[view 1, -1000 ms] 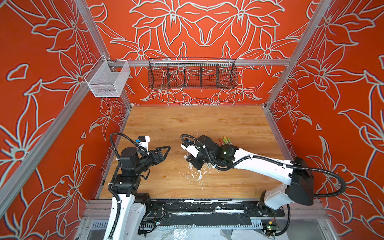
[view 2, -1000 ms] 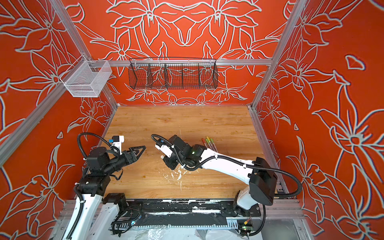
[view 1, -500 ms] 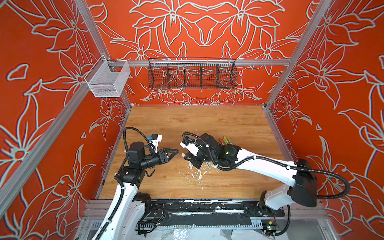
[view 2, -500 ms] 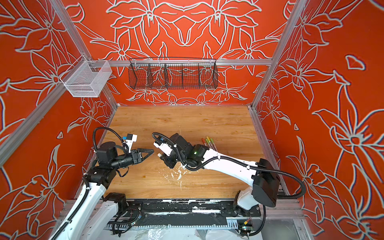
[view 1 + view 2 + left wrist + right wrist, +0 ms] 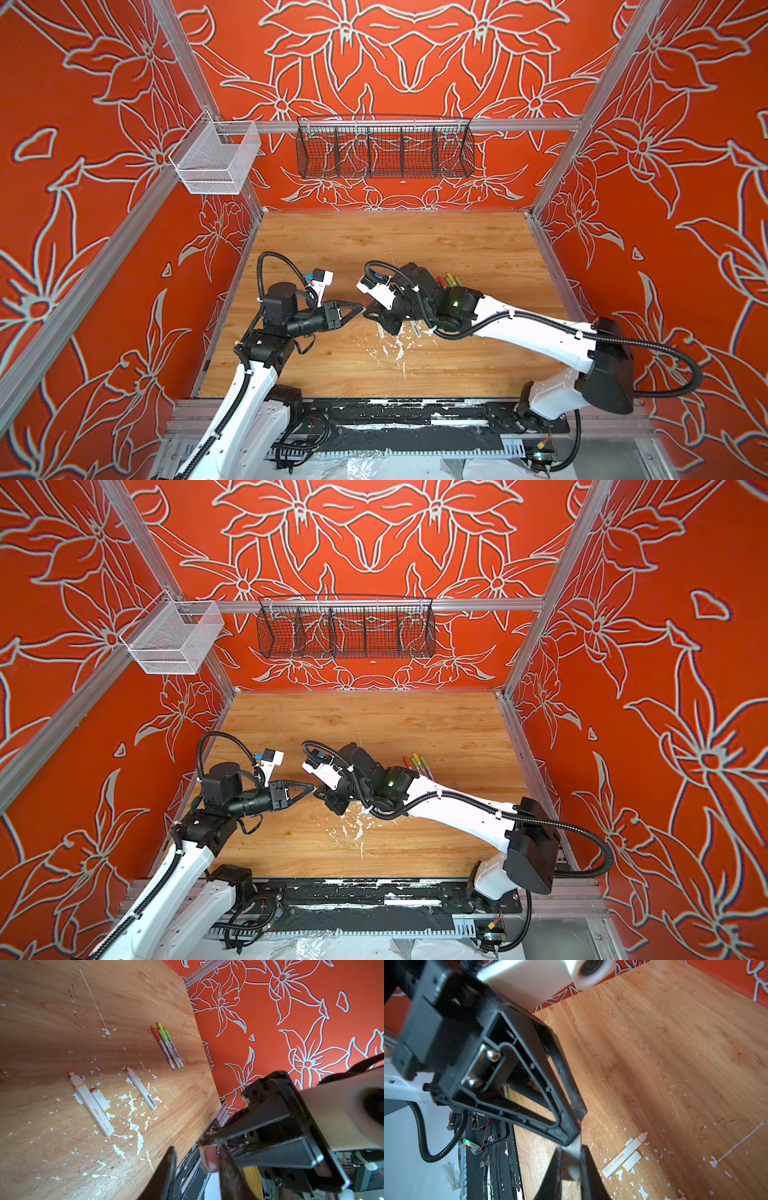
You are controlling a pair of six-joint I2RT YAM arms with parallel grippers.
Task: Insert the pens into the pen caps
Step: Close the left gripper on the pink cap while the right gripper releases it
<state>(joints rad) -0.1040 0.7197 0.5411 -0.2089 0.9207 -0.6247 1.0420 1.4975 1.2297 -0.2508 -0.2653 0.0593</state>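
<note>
Two grippers meet tip to tip above the boards

Since a second ago the left arm (image 5: 249,386) has swung in from the table's 9 o'clock edge toward the middle. The left gripper (image 5: 359,307), spread wide then, has narrowed. Its fingers (image 5: 226,1165) now straddle a pink-ended cap (image 5: 209,1158): one finger looks to touch the cap, and a gap shows beside the other. The right gripper (image 5: 369,312) has hardly shifted and stays pressed together on that cap's pale body.

From the meeting point toward 12 o'clock the table (image 5: 374,245) lies bare up to the back wall. Toward 6 o'clock only white flecks (image 5: 397,349) mark the wood before the front rail. The left arm's elbow sits close to the 9 o'clock wall. At 2 o'clock from the tips, four slim pens (image 5: 168,1047) with coloured ends lie bundled side by side.

In both top views the right arm (image 5: 519,328) (image 5: 453,808) covers the loose pens and half of the bundle. In a top view only a pale barrel end (image 5: 417,331) pokes out at 5 o'clock. The left wrist view shows them whole: an uncapped orange pen (image 5: 91,1103), with its orange-rimmed cap (image 5: 100,1098) just beside the barrel, and a pink-tipped pen (image 5: 141,1089) lying apart. The held cap cannot be seen from above. In the right wrist view it is only a blurred grey streak between the fingers.
</note>
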